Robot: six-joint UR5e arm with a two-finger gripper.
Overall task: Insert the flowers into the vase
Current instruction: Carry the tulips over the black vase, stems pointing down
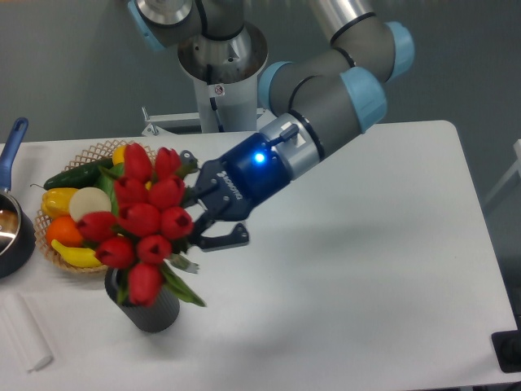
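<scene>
The flowers (142,216), a tight bunch of glossy red tulip buds with green leaves, are held in the air by my gripper, above the vase (155,311). The vase is a short dark grey cylinder near the table's front left. The lowest bud covers its mouth, and the cut stem ends show just right of the buds. My gripper (192,213) is right beside the bunch on its right, at mid height. Its fingers (224,239) are around the bunch, and the tips are partly hidden behind the buds.
A wicker basket (91,151) of fake fruit and vegetables stands just behind the flowers at the left. A dark pot with a blue handle (12,138) is at the left edge. A white roll (24,332) lies at the front left.
</scene>
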